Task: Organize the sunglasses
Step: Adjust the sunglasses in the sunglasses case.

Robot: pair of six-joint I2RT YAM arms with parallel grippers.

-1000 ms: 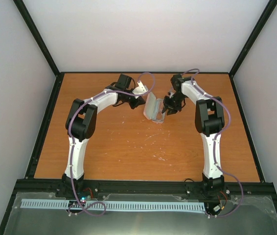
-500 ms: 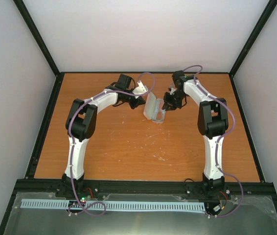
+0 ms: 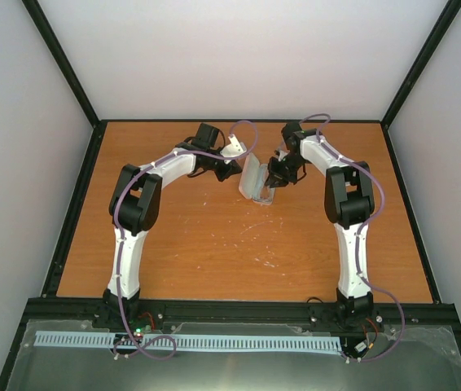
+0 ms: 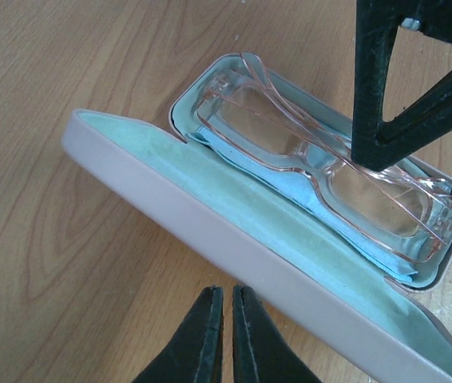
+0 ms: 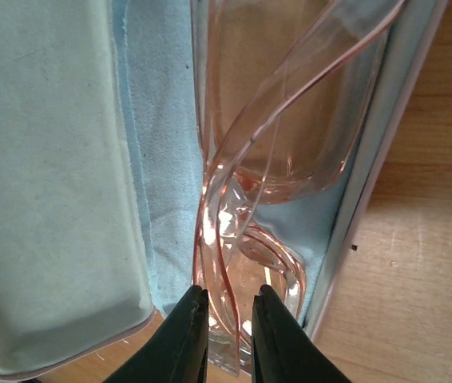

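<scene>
Open case [image 4: 130, 171] on the counter [image 4: 50, 279]. The sunglasses [image 4: 322, 163] lie folded in its base on the cloth [image 4: 274, 187], which pads the lenses. The right hand [image 5: 227, 299] is closed narrowly on 1 end of the frame, apparently seating it, though firm contact is hard to confirm. The left hand [image 4: 227, 307], closed and empty, stands just beside the lid, probably to steady the case.

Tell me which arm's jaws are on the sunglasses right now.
The right gripper: its jaws close on the end of the sunglasses lying in the case. The left gripper is shut on nothing, beside the open lid.
</scene>
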